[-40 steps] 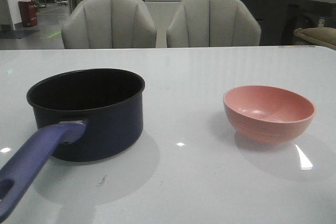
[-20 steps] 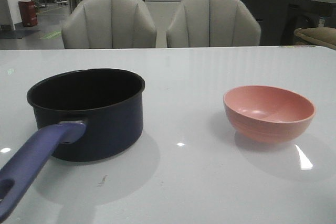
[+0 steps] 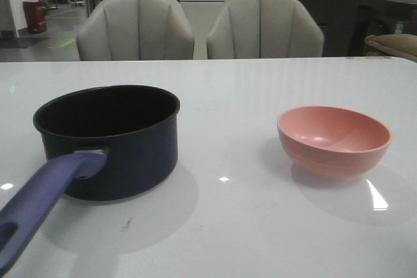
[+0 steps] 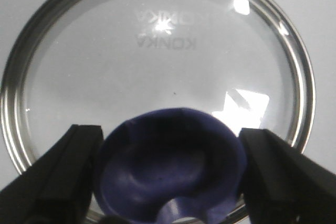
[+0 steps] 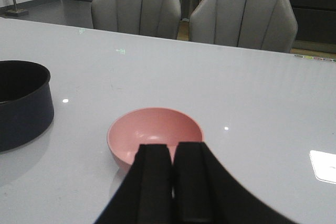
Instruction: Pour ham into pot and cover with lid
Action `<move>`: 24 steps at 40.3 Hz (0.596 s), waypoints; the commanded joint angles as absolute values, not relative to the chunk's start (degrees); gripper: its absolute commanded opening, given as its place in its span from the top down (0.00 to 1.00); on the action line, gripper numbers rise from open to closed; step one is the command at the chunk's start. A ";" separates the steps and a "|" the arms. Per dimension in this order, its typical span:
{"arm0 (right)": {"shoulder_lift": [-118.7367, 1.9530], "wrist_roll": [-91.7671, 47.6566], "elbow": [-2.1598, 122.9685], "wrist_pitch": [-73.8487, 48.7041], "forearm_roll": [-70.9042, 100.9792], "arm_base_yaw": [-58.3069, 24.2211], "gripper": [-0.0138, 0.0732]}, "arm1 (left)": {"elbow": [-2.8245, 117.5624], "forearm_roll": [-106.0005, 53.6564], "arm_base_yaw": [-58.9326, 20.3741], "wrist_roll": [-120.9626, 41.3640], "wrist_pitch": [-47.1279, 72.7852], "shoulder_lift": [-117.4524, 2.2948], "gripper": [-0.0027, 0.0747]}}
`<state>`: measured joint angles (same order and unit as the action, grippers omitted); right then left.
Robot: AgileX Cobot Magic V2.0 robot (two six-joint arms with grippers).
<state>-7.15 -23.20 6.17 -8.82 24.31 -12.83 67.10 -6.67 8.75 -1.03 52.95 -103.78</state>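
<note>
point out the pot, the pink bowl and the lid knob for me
pot [image 3: 124,154], front view, on its dark outer side wall
pink bowl [image 3: 329,155], front view, on its outer wall below the rim
lid knob [image 4: 170,169], left wrist view, on the blue knob's top, between the open fingers

Front cam sits low at the near edge of the counter [image 3: 260,226], looking forward across it — pot [image 3: 114,138] on the left, bowl [image 3: 333,138] on the right, two chairs [image 3: 135,27] behind.

Left wrist cam points straight down, very close on the lid [image 4: 157,61], which nearly fills the frame; left gripper [image 4: 170,177] fingers flank the knob [image 4: 170,169]. Nothing here shows in the other two views.

Right wrist cam is higher than the front cam, tilted down and forward past the right gripper [image 5: 171,182] — shares the bowl, part of the pot, the counter and the chairs with the front view.
</note>
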 commanded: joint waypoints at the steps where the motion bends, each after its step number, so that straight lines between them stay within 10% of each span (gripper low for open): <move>1: -7.65 -23.67 7.70 -4.07 24.57 -12.87 0.67 | 68.81 -6.80 8.86 -0.49 52.08 -101.62 0.48; 24: -7.65 -23.67 7.70 -4.07 24.57 -12.87 0.67 | 69.05 -6.80 8.86 -0.90 52.53 -99.27 0.58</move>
